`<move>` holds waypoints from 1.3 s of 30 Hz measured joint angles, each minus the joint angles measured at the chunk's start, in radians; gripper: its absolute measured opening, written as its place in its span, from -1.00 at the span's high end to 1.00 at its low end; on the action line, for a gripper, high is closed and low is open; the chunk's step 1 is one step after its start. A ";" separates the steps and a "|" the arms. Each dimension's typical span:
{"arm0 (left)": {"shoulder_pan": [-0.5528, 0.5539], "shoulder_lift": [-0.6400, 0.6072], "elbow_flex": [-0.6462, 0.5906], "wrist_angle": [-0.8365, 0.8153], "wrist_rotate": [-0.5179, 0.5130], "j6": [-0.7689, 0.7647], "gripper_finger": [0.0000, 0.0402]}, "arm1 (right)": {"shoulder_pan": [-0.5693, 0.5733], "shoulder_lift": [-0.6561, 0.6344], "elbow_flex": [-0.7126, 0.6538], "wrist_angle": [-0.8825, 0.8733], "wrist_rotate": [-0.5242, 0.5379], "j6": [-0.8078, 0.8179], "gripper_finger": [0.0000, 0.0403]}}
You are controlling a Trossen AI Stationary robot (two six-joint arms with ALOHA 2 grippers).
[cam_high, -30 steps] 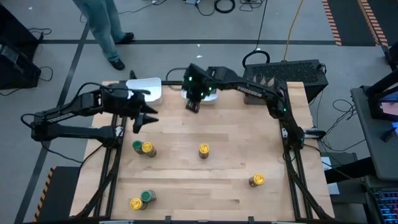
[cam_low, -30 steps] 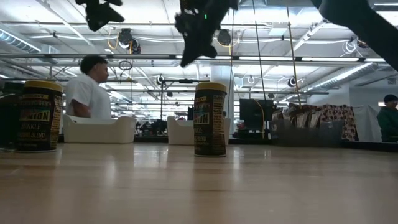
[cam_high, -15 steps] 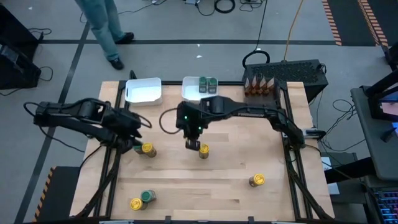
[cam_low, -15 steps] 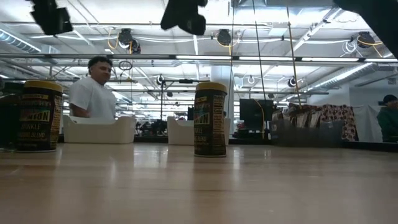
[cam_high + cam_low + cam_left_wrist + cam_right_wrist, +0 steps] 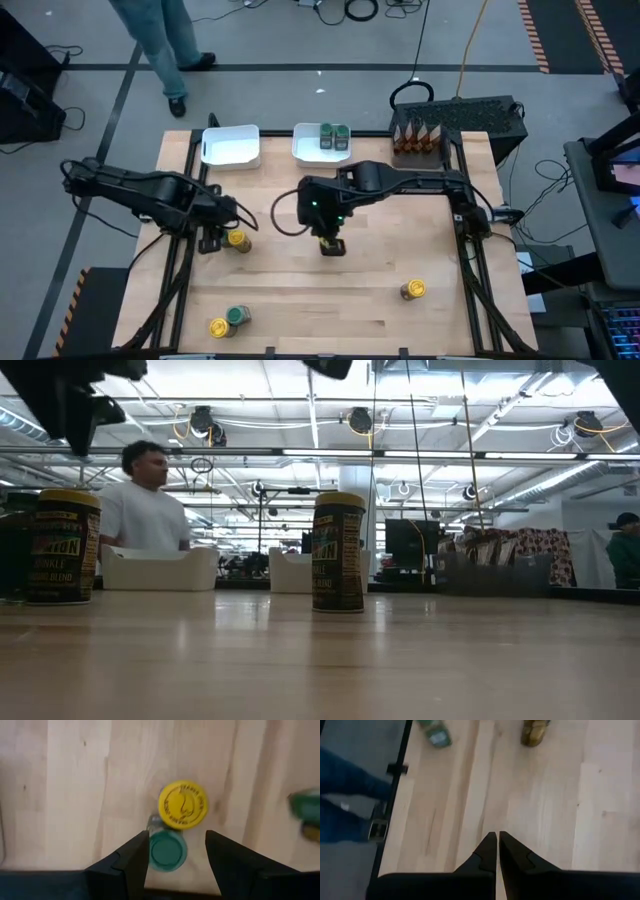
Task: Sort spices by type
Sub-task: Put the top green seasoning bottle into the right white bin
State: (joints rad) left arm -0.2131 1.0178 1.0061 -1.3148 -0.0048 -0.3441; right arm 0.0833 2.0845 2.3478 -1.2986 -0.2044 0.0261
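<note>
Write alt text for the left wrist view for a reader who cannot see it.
The left gripper hangs open over a wooden table, its two dark fingers straddling a green-lidded spice jar. A yellow-lidded spice jar stands right against it, just beyond. A blurred green object shows at the picture's edge.

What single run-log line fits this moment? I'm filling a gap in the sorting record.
left gripper: open, over green-lidded round jar beside yellow-lidded round jar | right gripper: shut, empty, mid-table | wooden table
</note>
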 joint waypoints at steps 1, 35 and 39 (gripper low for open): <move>0.000 0.017 0.000 -0.010 0.000 0.011 0.01 | 0.004 -0.007 0.000 -0.021 -0.002 -0.015 1.00; 0.001 0.134 -0.155 -0.017 0.029 -0.015 -0.59 | -0.099 -0.071 -0.001 -0.153 -0.039 -0.251 1.00; 0.001 0.134 -0.169 0.023 0.026 -0.015 -0.59 | -0.122 -0.071 -0.001 -0.147 -0.039 -0.252 1.00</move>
State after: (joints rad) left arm -0.2119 1.1519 0.8375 -1.2921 0.0209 -0.3595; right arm -0.0390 2.0136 2.3466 -1.4452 -0.2432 -0.2256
